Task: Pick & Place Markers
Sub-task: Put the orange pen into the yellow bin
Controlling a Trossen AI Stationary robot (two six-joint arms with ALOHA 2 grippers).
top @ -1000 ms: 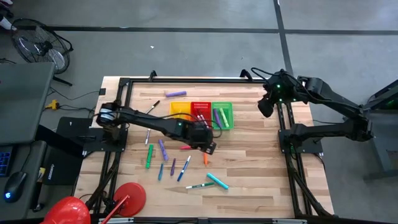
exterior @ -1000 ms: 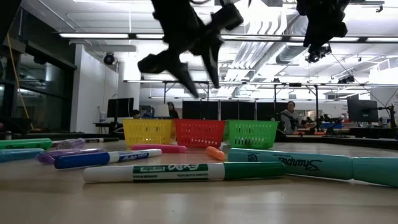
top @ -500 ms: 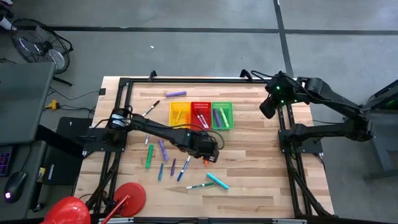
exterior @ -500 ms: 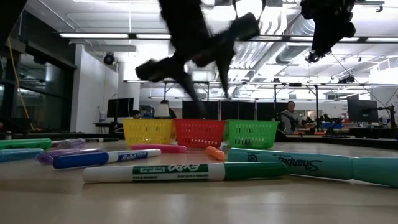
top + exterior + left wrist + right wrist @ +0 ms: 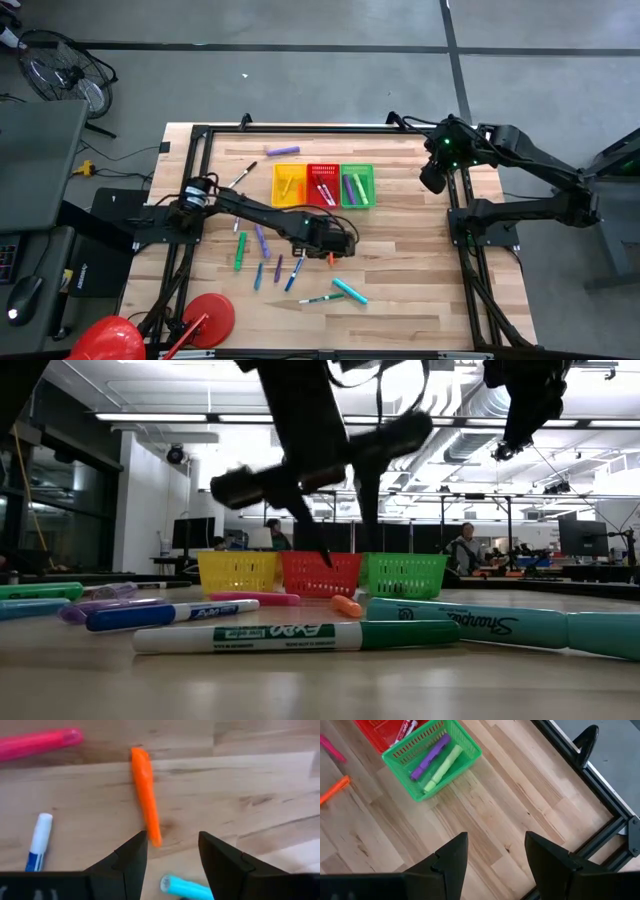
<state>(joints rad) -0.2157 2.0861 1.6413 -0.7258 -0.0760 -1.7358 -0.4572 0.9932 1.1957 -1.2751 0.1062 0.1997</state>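
From above, we see our left gripper (image 5: 340, 243) over the loose markers (image 5: 262, 255) on the wooden table (image 5: 410, 260). Its wrist view shows parted, empty fingers (image 5: 131, 857) straddling the short orange marker (image 5: 145, 795). Our right gripper (image 5: 432, 178) hangs open, empty, near the green mesh basket (image 5: 432, 762).

orange marker (image 5: 145, 795) | pink marker (image 5: 37, 742) | green basket (image 5: 465, 757) | red basket (image 5: 320, 573)

Pink marker (image 5: 37, 743) cut off, blurred

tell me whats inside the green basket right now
The green basket holds a purple marker and a light green marker, side by side. Anything beneath them is hidden.
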